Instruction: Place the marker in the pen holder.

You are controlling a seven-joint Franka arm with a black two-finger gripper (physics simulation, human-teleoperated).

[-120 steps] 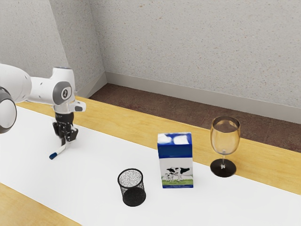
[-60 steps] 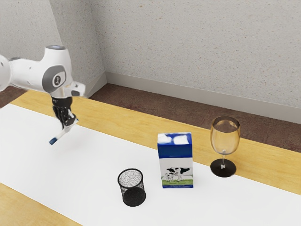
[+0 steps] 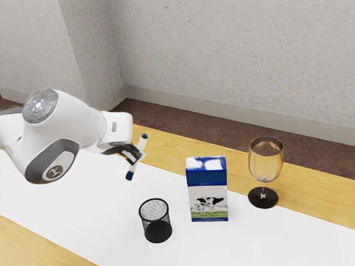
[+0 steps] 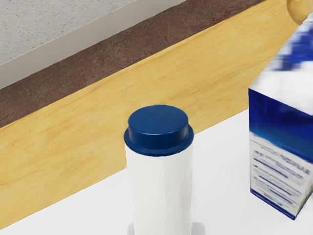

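A white robot arm with grey joint covers reaches in from the exterior view's left over a table. Its black gripper is closed on a marker, the two fingers pinching it around the middle of its barrel. The marker is white with a dark blue piece at each end. It is held up in the air above the table, tilted: its upper end leans toward the exterior view's right, its lower end toward the exterior view's left.

The pen holder, a round black mesh cup, stands upright on a white covering laid along the wooden tabletop. The marker is outside the cup, apart from it and higher up. Just beside the cup, toward the exterior view's right, I see an upright milk carton, blue and white with cows on its front. Past the carton, farther to that side, stands a stemmed glass with an amber-tinted bowl and a black foot.

In the wrist view, one blue end of the marker is seen close up, with the carton off to one side and part of the glass's bowl beyond it. Behind the table are a dark brown floor and a pale speckled wall.
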